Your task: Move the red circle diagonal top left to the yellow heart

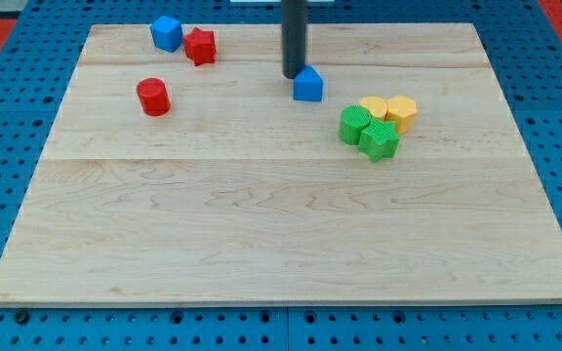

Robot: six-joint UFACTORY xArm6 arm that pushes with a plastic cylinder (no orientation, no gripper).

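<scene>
The red circle [152,97] is a short red cylinder at the board's upper left. Two yellow blocks sit at the right of centre: one [373,107] on the left, which may be the heart, and one [402,112] on the right that looks hexagonal. My tip [293,75] stands at the top centre, touching the upper left of a blue block [308,85]. The tip is far to the right of the red circle and up-left of the yellow blocks.
A blue cube [167,33] and a red star-like block [200,46] sit at the top left. Two green blocks [355,126] [379,141] touch the yellow ones from below. The wooden board [281,234] lies on a blue pegboard.
</scene>
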